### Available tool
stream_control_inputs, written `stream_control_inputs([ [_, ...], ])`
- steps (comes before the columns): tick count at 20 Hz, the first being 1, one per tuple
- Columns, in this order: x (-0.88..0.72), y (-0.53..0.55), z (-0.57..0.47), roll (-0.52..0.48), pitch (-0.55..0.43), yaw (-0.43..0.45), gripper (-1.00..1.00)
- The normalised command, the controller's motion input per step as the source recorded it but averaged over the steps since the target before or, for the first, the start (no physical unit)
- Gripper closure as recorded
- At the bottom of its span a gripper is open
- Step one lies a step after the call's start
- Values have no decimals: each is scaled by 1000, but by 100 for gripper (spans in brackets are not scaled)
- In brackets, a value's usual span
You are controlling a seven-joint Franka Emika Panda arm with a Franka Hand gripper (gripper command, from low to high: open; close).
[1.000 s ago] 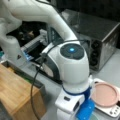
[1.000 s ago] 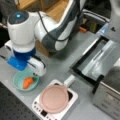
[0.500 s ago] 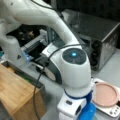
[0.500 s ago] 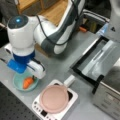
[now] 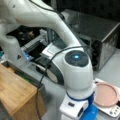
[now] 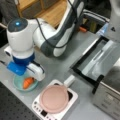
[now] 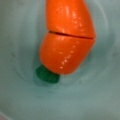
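Note:
An orange toy carrot (image 7: 67, 42) with a green stub lies in a pale teal bowl (image 7: 105, 100). It fills the wrist view from very close. In a front view the carrot (image 6: 28, 82) shows in the bowl (image 6: 17, 86) at the table's lower left. The gripper (image 6: 25, 75) hangs straight down over them, and its blue and white body covers the fingers. No finger shows in the wrist view. In a front view the arm's wrist (image 5: 76, 72) fills the middle, and the bowl is hidden below it.
A white hotplate (image 6: 40, 106) carries a round pink pan (image 6: 54, 98) just right of the bowl; both front views show the pan (image 5: 106, 94). A metal oven (image 6: 110, 97) stands at the right with its door (image 6: 91, 62) folded down. A wooden cabinet (image 5: 17, 92) stands beside the arm.
The wrist has sunk a little lower over the bowl. The carrot and the bowl have not moved.

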Motion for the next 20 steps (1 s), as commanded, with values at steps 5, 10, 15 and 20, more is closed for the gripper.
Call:
stream_control_inputs([
  [5,375,-127,28,163,121,33,-100],
  [10,358,-160,40,175,105,39,-100],
  [15,304,-160,83,180,102,28,-100],
  [20,288,-157,87,183,100,29,-100],
])
